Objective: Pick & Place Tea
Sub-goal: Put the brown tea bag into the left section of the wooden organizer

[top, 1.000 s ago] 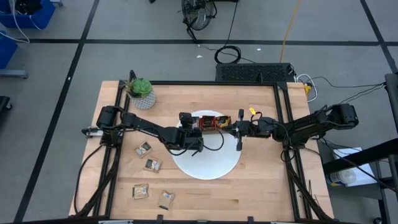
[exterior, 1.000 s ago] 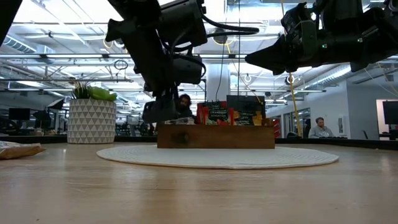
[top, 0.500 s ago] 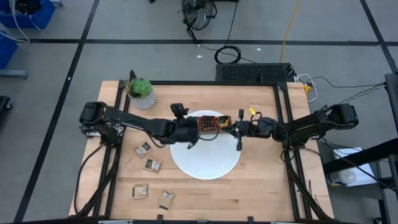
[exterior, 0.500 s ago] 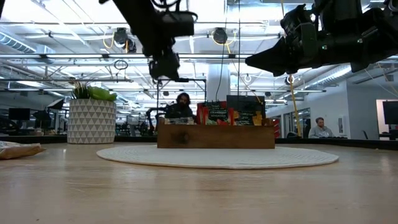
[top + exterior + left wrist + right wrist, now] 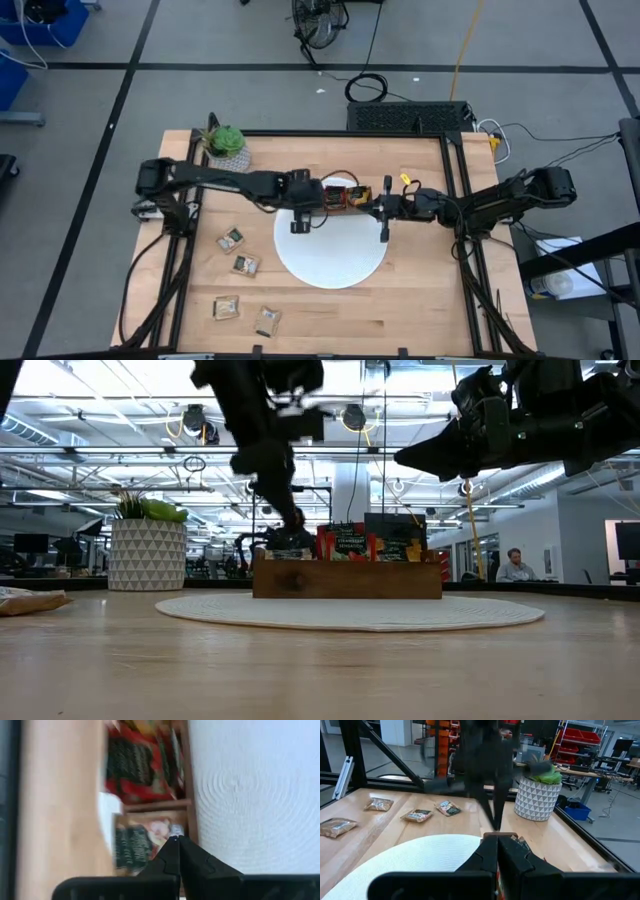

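**Left gripper over the tray**

I saw the left gripper (image 5: 301, 226) pinched together, empty, above the tray (image 5: 343, 196) holding tea (image 5: 131, 767). Four sachets (image 5: 240, 264) lay left of the plate (image 5: 335, 262). The right gripper (image 5: 384, 236) hovered, fingers together.

Table (image 5: 420, 300) of pale, matt, smooth-grained wood; tray (image 5: 346, 580) of darker brown wood; round plate (image 5: 250, 795) white, matt, ribbed in fine concentric rings; sachets (image 5: 417, 815) look glossy and crinkled; plant pot (image 5: 536, 800) white, matt, triangle-patterned.
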